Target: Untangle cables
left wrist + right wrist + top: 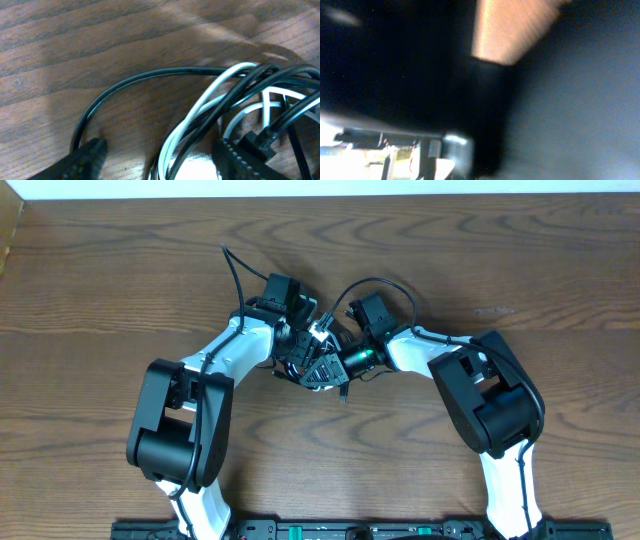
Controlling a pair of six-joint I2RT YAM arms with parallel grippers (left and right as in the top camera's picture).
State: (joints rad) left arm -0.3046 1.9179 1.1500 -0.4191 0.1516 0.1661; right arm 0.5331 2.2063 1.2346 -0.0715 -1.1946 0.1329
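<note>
My left pincer (160, 150) is wide open with the tangled black cord (150, 75) and white cord (210, 92) lying right between its fingers (87, 157), their loops reaching out in front, and my right pincer (335, 365) is squeezed shut just beside.

The two arms are standing over the middle of the counter (120, 270), with the left claw (160, 167) and the right claw (338, 360) sitting just beside each other. In the left wrist view the cables (235, 100) are lying bunched on the counter. They are crossing over one another between the left claw's fingers (85, 157) and spreading toward the right of that view. One cable is arcing out of the bunch to the left, ending near the left-hand finger.
</note>
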